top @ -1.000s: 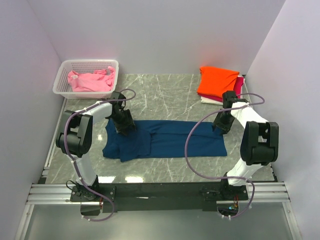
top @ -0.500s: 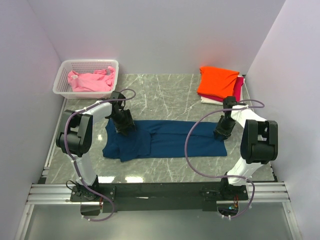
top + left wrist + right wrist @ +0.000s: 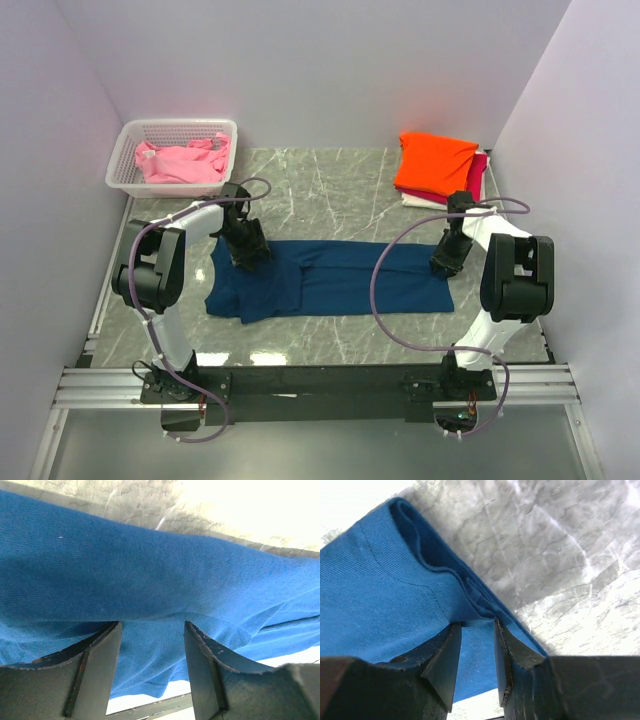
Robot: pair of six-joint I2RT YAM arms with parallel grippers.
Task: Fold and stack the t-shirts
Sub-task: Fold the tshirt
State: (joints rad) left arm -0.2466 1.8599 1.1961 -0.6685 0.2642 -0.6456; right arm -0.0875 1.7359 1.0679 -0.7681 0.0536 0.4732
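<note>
The navy t-shirt [image 3: 330,280] lies folded into a long band across the middle of the table. My left gripper [image 3: 248,250] rests on its upper left part near the collar. In the left wrist view the left gripper [image 3: 152,625] has its jaws wide apart and pressed onto the blue cloth [image 3: 150,565]. My right gripper [image 3: 445,262] sits at the shirt's right end. In the right wrist view the right gripper [image 3: 477,624] has its jaws narrowly apart, astride the folded hem [image 3: 440,565], which puckers at the tips.
A folded stack with an orange shirt [image 3: 435,160] on top of magenta and white ones sits at the back right. A white lattice basket [image 3: 125,160] at the back left holds a crumpled pink shirt [image 3: 180,162]. Side walls stand close on both sides.
My right gripper has moved down and toward the near side, onto the shirt's right end. The left gripper and the shirt have stayed where they were.
</note>
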